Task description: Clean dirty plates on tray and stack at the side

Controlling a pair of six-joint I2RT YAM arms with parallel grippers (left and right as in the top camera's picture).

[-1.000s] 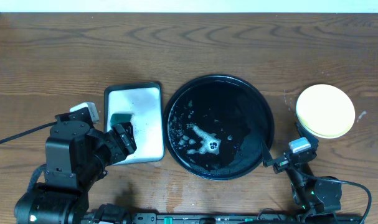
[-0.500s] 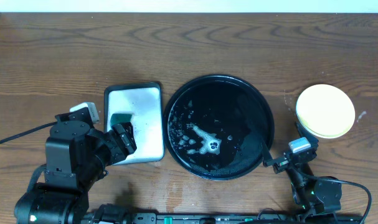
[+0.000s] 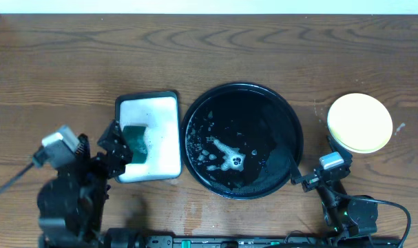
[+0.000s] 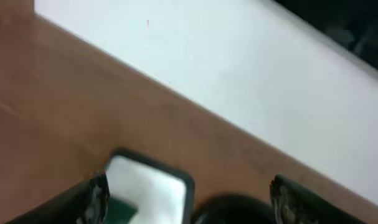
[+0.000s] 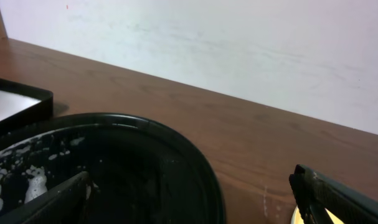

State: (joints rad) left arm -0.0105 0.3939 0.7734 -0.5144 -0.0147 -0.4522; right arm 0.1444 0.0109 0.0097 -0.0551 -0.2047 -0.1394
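The black tray [image 3: 288, 114] sits mid-table with white foam and water on it and no plate on it; it also shows in the right wrist view [image 5: 176, 155] and, blurred, in the left wrist view [image 4: 232, 210]. The plates [image 3: 360, 120] are stacked on the bare wood right of the tray, pale yellow on top, with a greenish edge under it. My right gripper [image 3: 312, 169] is open and empty between the tray's rim and the stack [image 5: 195, 199]. My left gripper [image 3: 116, 147] is open and empty at the white tray's left edge [image 4: 189, 199].
A white rectangular tray with a black rim [image 3: 160, 117] lies left of the black tray, with a green sponge [image 3: 136, 138] on it. It shows in the left wrist view [image 4: 152, 182] and the right wrist view [image 5: 8, 102]. A white wall runs along the far edge.
My left arm has drawn back to the left and turned, its fingers coming off the white tray; the green sponge now lies uncovered there. The right arm has not moved.
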